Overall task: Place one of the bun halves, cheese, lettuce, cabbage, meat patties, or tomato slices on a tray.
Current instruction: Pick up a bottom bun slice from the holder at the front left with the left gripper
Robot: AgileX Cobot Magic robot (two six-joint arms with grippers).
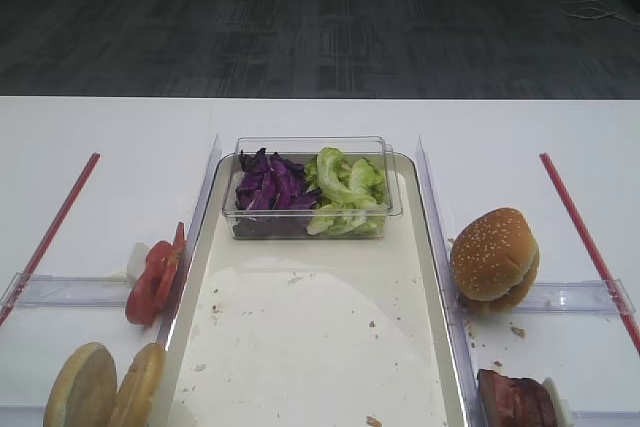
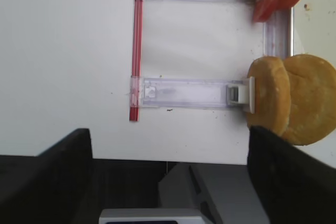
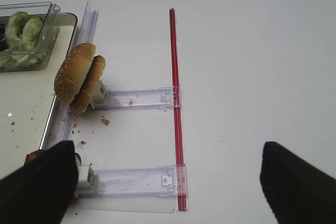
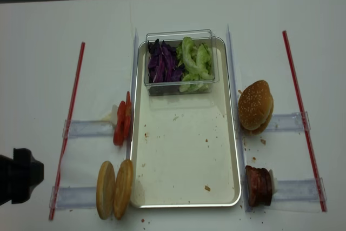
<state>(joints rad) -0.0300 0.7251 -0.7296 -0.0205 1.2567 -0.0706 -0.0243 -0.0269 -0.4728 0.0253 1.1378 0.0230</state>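
Two bun halves [image 2: 291, 98] stand on edge just ahead of the left gripper [image 2: 168, 177], whose jaws gape wide, holding nothing. Right gripper [image 3: 173, 182] also spread wide, empty, meat patties [image 4: 259, 186] by its left finger. Tray [image 4: 184, 150] between them holds a clear box of cabbage and lettuce.

- Looked over all four views and there's no readable text anywhere: no labels, brands, numbers or signs.
- The tray [image 4: 186, 187] is bare metal with nothing stamped on it that I can make out.
- The clear box [image 4: 179, 36] at the tray's far end has no sticker or print.
- The red strips [image 4: 303, 117] and clear holders [image 4: 86, 129] are plain too.
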